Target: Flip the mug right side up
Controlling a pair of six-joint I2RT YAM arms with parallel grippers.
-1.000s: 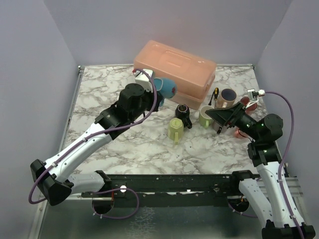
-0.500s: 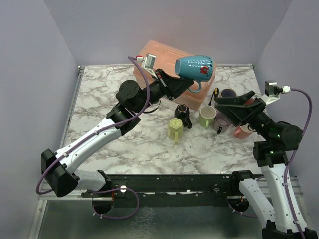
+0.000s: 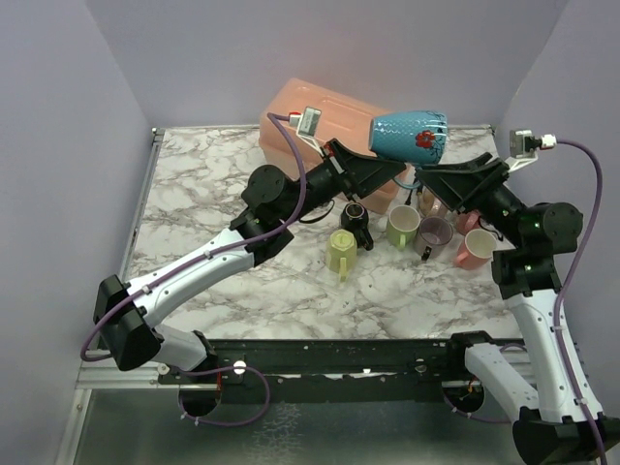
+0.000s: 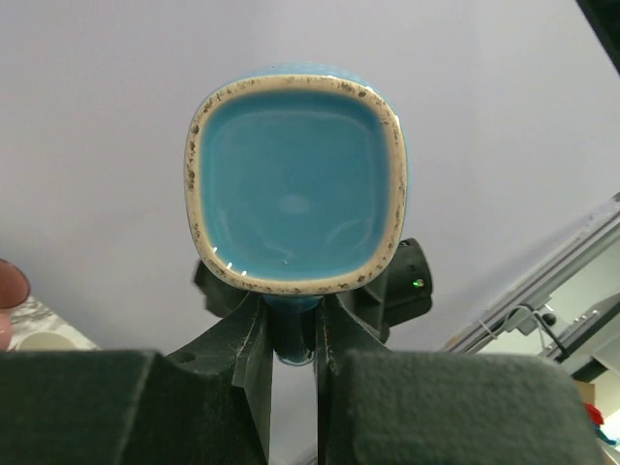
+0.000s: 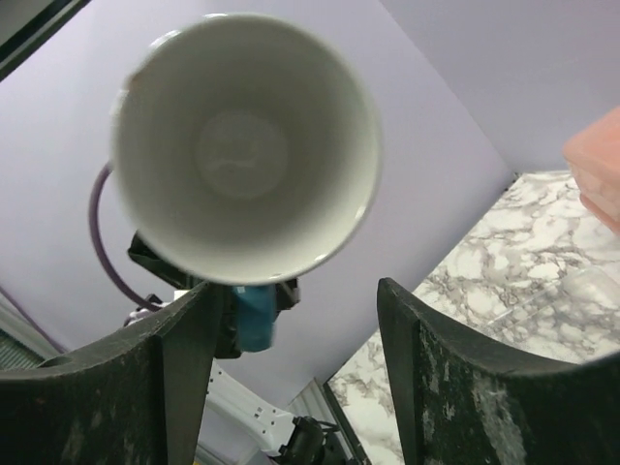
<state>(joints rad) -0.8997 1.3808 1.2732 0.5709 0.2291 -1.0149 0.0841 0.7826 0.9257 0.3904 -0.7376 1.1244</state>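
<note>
Has carried the mug (image 3: 409, 134) further right than half a second back, nearer the right arm. Has the handle still hanging in sight below the mug in the top view. Has brought the right pincer (image 3: 428, 186) higher above the cluster of cups to meet it; a second back, was lower, but already well above the cups.

Holds the mug in the air on its side, high over the bench (image 3: 213, 184), in front of the salmon box (image 3: 325, 116): base toward the left wrist camera, open mouth toward the right one. Grips it by the handle – left pincer (image 4: 293, 325) pressed together on that blue loop, just under the base. Keeps the right pincer spread wide, one finger either side of the mug's mouth in the wrist view, touching nothing that can be seen.

Leaves five cups below, between the two arms: black cup (image 3: 356, 221), yellow-green cup (image 3: 341, 252) just in front of it, cream cup (image 3: 401, 226), grey cup (image 3: 433, 235), pink cup (image 3: 474, 249) furthest right. Hides part of the stuff behind these with the right arm.

Stretches the left arm long and diagonal from the near left corner, forearm rising toward the box – reaches the right arm up and inward, elbow bent, its fingers pointing left at the mug.
</note>
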